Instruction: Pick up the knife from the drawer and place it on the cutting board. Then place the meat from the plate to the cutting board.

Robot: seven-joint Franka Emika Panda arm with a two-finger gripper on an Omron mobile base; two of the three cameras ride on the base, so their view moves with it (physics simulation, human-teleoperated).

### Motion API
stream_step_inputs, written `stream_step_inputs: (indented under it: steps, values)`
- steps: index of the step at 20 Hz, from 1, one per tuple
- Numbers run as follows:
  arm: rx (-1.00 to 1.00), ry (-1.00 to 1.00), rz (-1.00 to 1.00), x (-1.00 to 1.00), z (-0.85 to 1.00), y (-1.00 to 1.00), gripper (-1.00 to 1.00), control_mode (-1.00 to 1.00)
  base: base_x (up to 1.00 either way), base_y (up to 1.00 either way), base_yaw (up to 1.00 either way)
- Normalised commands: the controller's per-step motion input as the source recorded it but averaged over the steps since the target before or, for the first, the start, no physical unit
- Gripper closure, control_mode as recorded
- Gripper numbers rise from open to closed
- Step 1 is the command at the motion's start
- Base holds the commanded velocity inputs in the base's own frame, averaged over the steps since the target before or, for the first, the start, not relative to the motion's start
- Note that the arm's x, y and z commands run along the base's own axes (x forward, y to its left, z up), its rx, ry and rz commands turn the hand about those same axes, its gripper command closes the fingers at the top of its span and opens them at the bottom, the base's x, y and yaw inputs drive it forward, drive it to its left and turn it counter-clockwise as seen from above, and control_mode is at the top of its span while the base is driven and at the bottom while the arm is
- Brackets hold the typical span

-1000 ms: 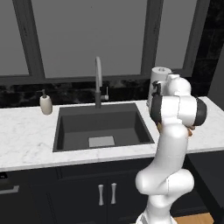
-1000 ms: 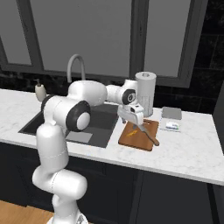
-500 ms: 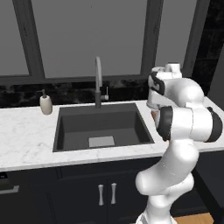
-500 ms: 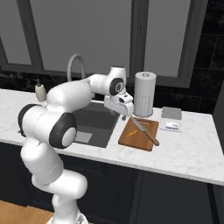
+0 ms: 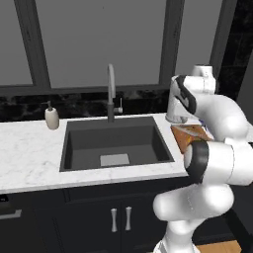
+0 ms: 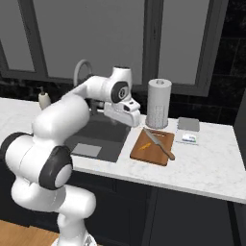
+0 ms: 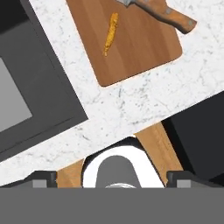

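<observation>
The reddish-brown cutting board [image 6: 153, 149] [image 7: 131, 43] lies on the counter right of the sink. Across its far side rests the knife [image 6: 160, 144] [image 7: 164, 11], brown handle toward the front. A thin orange piece, the meat [image 6: 144, 145] [image 7: 110, 33], lies on the board near its left side. My gripper [image 6: 126, 122] [image 5: 174, 117] [image 7: 111, 177] hangs open and empty over the sink's right rim, left of the board and clear of it. A small pale blue-green plate [image 6: 186, 138] sits right of the board. The drawer is out of view.
A paper towel roll [image 6: 158, 103] stands behind the board, and a flat blue-grey box [image 6: 188, 125] lies at the back right. The dark sink [image 5: 116, 143] with its faucet [image 5: 111, 94] is to the left. A soap bottle [image 5: 52, 118] stands further left.
My hand has pulled back from above the board to the left, over the sink's edge, with the arm swinging round. Knife and meat have stayed on the board.
</observation>
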Motion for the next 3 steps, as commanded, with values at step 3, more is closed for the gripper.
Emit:
stream_step_inputs:
  steps: [3]
  values:
    - [0.02, 0.0, 0.08, -0.54, 0.37, 0.3, -1.0, -1.0, 0.0, 0.0, 0.0]
